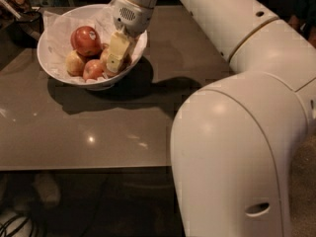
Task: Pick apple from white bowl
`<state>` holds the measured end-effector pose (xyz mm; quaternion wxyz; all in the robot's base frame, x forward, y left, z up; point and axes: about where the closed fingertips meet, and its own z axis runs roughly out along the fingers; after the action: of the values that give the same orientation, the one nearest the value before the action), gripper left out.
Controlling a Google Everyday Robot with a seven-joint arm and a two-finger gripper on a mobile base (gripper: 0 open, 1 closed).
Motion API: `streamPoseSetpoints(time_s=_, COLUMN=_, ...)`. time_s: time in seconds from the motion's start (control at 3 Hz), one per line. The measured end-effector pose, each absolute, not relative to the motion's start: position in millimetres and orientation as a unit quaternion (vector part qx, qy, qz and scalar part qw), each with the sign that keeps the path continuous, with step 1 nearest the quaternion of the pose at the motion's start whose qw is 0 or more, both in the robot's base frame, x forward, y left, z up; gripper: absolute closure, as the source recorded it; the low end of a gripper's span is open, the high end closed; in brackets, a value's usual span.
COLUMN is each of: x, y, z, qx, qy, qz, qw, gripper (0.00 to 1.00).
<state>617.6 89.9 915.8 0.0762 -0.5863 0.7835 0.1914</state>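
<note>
The white bowl (54, 68), lined with crinkled white paper, stands at the table's far left. It holds a deep red apple (85, 39), a small pale yellow apple (74, 63) and a small pinkish apple (93, 69). The golden-yellow apple (104, 57) with a reddish blush lies at the bowl's right side, mostly hidden behind my gripper. My gripper (115, 63) reaches down into the bowl's right half, right at that apple.
The brown table (98, 127) carries the bowl. My large white arm (237, 132) fills the right side and crosses over the table's far right. Dark clutter (19, 6) sits beyond the table's far left corner. The table's front edge (84, 168) runs across the lower left.
</note>
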Motion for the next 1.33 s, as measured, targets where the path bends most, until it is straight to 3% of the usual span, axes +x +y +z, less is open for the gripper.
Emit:
streamPoseSetpoints(time_s=0.33, x=617.7, y=89.9, z=915.8, qx=-0.586, qy=0.783, qz=0.191, qw=0.076, gripper=0.98)
streamPoseSetpoints(time_s=1.33, x=614.4, y=93.2, z=950.6, qx=-0.589, qy=0.777, qz=0.180, qw=0.131, gripper=1.00)
